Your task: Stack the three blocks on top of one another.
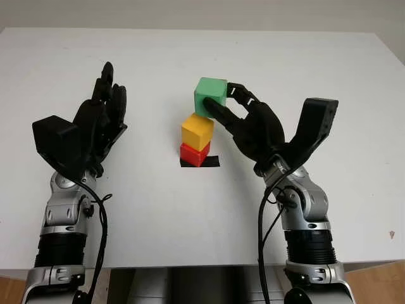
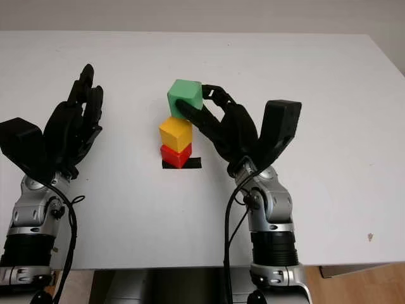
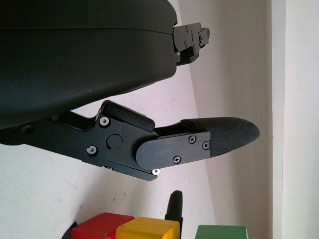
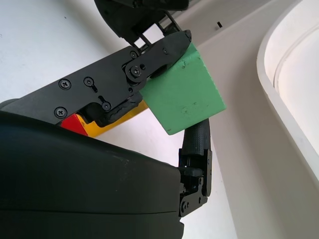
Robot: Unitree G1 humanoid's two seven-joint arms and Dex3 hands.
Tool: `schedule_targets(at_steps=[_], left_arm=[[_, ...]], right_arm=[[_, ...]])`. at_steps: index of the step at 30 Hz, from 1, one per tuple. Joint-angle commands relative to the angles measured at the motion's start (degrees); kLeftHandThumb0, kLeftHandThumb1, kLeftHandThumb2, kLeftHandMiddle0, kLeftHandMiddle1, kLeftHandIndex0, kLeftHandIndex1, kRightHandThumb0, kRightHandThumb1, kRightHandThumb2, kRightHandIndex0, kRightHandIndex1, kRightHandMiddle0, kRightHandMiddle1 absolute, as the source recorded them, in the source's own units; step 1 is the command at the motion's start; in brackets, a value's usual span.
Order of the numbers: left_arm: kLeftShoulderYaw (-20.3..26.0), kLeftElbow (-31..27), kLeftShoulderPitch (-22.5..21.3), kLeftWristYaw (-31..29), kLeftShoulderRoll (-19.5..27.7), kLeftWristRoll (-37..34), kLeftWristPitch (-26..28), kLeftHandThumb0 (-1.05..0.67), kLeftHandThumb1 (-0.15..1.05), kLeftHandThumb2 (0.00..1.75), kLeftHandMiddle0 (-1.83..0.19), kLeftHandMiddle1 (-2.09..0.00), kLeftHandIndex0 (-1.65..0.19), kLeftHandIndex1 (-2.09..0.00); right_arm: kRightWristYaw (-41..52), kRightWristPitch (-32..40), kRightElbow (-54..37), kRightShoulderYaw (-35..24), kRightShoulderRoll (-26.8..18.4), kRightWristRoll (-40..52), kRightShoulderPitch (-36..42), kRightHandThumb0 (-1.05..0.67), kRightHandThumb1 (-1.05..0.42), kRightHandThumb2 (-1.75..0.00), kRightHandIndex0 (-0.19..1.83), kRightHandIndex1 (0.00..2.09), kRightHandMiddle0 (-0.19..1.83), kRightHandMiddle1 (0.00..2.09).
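In your head views the red block (image 1: 194,154) sits in plain sight under the yellow block (image 1: 197,132). At the lower middle of the frame, you cannot tell whether the green block (image 1: 210,95) touches the yellow one. The right hand (image 1: 243,117) covers the green block's right side.

Green block (image 1: 210,95), yellow block (image 1: 197,131), red block (image 1: 193,154), black patch (image 1: 212,162) under red block; white table (image 1: 329,82); black hands.
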Motion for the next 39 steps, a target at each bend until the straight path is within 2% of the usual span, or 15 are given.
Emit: schedule_targets(at_steps=[1, 20, 39], left_arm=[[-0.29, -0.29, 0.86, -0.04, -0.23, 0.24, -0.28, -0.77, 1.05, 0.58, 0.15, -0.05, 0.14, -0.06], [-0.16, -0.84, 1.12, 0.34, -0.96, -0.13, -0.08, -0.77, 1.05, 0.58, 0.15, -0.06, 0.14, -0.05], [-0.38, -0.92, 1.0, 0.33, -1.12, 0.56, 0.14, -0.78, 1.05, 0.57, 0.15, -0.05, 0.15, -0.05]], right_arm=[[0.37, 0.33, -1.04, 0.31, -0.05, 0.16, 0.35, -0.47, -0.99, -0.06, 0.25, 0.04, 0.25, 1.73], [2.61, -0.68, 3.68, 1.88, -1.59, -2.67, -0.89, -0.46, -0.97, -0.05, 0.22, 0.04, 0.24, 1.78], [3.66, -0.66, 3.9, 2.22, -2.35, -4.3, -1.15, -0.46, -0.96, -0.05, 0.23, 0.05, 0.26, 1.78]])
